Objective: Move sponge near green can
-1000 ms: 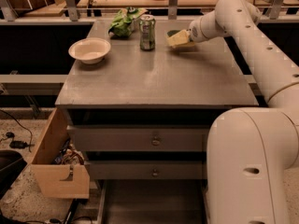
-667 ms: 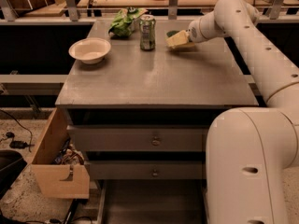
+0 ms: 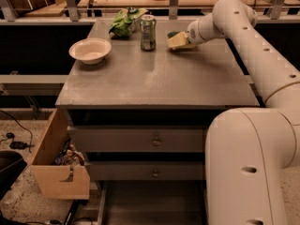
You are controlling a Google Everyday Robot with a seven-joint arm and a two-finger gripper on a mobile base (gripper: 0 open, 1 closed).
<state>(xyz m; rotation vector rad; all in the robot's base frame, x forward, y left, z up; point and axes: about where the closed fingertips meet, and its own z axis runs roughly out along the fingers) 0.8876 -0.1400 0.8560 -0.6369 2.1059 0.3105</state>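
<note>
Sponge [image 3: 176, 41] sits past the nearer things: an open wooden box [image 3: 61, 182] low at the front left, below the tabletop [image 3: 154, 86], and then a white bowl [image 3: 90, 50] on the tabletop's left side. It is tilted with its pale yellow face toward the camera, on the far right part of the tabletop, at the opening claw [image 3: 187, 39]; the green can [image 3: 148, 32] stands upright to its left, near but apart. Farthest back, a wrinkly green bag [image 3: 123, 23] lies just left of the can by the rear edge.
</note>
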